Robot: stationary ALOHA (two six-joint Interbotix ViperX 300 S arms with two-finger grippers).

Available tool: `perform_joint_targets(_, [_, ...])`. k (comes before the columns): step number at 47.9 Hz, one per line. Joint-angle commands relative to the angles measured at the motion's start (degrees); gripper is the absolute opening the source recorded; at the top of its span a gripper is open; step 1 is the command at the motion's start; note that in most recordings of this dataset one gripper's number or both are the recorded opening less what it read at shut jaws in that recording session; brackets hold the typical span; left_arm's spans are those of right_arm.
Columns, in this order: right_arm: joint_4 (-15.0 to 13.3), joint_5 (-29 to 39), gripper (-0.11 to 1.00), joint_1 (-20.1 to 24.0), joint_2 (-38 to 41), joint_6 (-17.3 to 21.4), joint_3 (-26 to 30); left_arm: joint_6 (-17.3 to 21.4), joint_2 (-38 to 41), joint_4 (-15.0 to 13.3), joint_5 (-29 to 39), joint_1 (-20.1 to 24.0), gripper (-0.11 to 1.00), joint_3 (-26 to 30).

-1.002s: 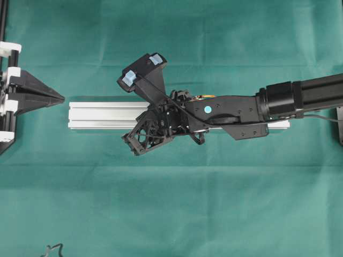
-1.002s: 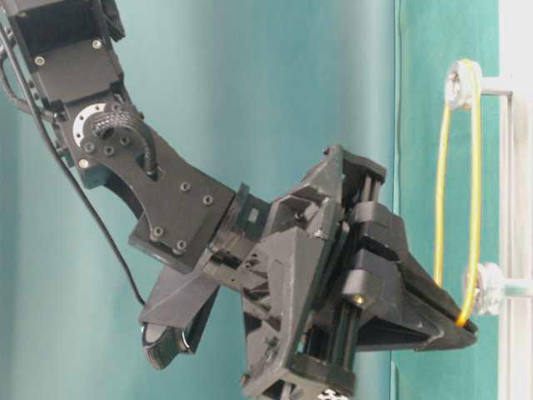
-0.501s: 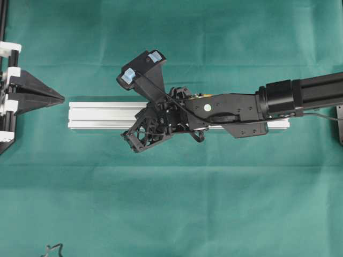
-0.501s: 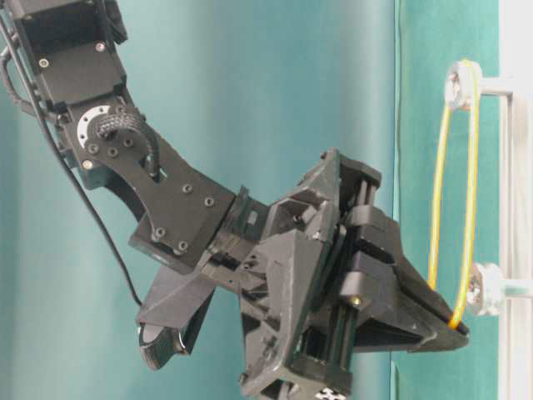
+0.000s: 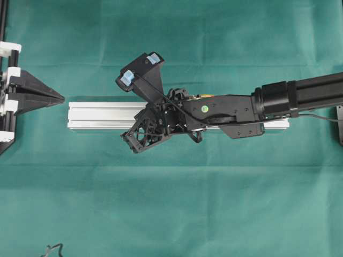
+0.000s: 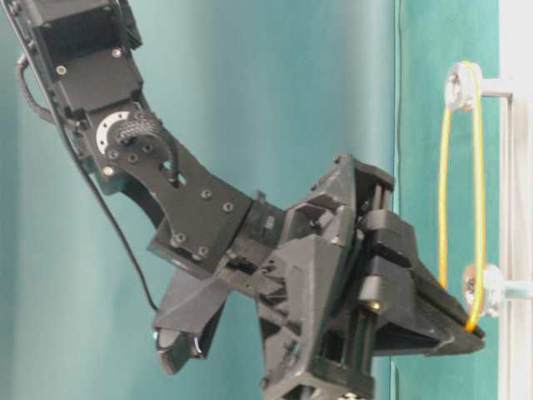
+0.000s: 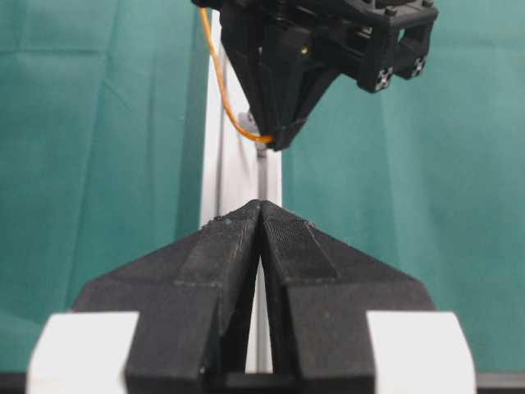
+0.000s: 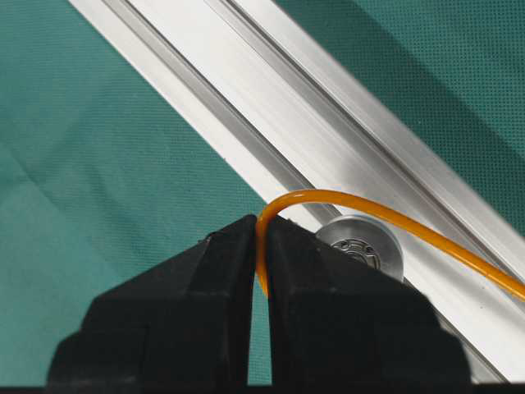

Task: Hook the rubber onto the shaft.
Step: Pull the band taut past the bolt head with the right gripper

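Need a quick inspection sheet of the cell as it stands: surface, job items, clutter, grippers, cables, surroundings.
Surface: green cloth with faint creases.
Job's things: silver rail lies flat; the rubber, an orange band, is looped over the upper shaft and stretched to the lower shaft, its end running over that shaft's disc.
Clutter: small dark object at the lower left edge, too small to identify.
Grippers: right gripper shut on the rubber; left gripper shut, empty, parked off the rail's end.
Cables: black cable along the right arm.
Surroundings: black frame post at the left edge.
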State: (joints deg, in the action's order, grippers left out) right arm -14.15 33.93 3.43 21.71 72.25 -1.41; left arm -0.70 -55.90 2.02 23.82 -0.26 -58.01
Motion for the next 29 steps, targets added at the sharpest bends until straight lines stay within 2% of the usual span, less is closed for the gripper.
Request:
perform_joint_targets(1, [-0.18,-0.79,0.07,0.09,-0.97,0.09,1.67,0.00,0.44,-0.09,-0.35,-0.18,0.00,1.76])
perform_joint_targets(29, [-0.18,-1.93,0.07,0.09,0.26,0.09,1.67,0.00,0.44,-0.09,-0.35,-0.18,0.00,1.76])
